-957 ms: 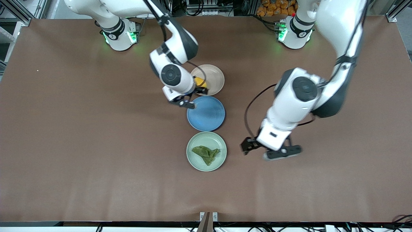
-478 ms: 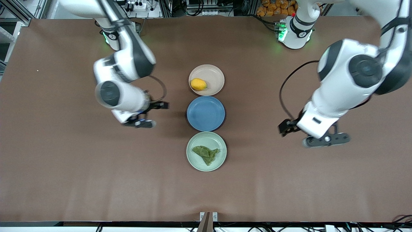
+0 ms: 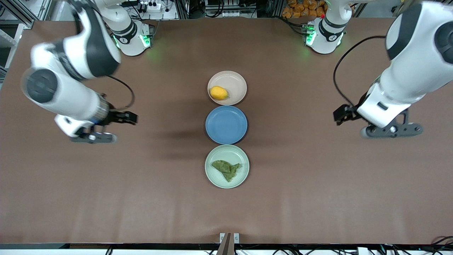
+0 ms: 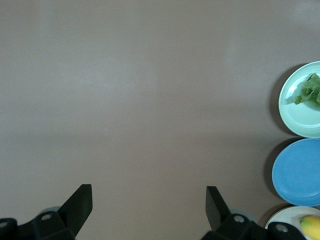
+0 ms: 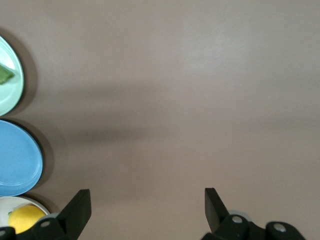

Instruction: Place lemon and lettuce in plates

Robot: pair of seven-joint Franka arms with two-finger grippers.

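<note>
Since the lemon (image 3: 218, 92) already lies in the beige plate (image 3: 236, 80) and the lettuce (image 3: 226, 169) in the green plate (image 3: 216, 176), both placements look done, and neither arm has anything left to carry. On the table (image 3: 318, 198) the three plates form a line: beige at 12 o'clock from the blue plate (image 3: 226, 124), green at 6 o'clock from it, nearest the front camera. The blue plate holds nothing, as the task wants.

The lemon sits toward the beige plate's rim at about 8 o'clock, on the side toward the right arm's end, probably because that is where it was let go. The lettuce lies crumpled near the middle of its plate, one point reaching toward 3 o'clock.

The right gripper (image 3: 106, 127) hangs over bare table well apart from the plates, at roughly 9 o'clock from the blue plate; its fingers (image 5: 77, 207) stand wide apart with nothing between them. The left gripper (image 3: 375, 124) hangs over bare table at 3 o'clock from the blue plate, fingers (image 4: 80, 200) likewise spread and empty. Both wrist views show the plates only at their edges. I judge the arms sit out wide to clear the plates, so nothing gets knocked now.
</note>
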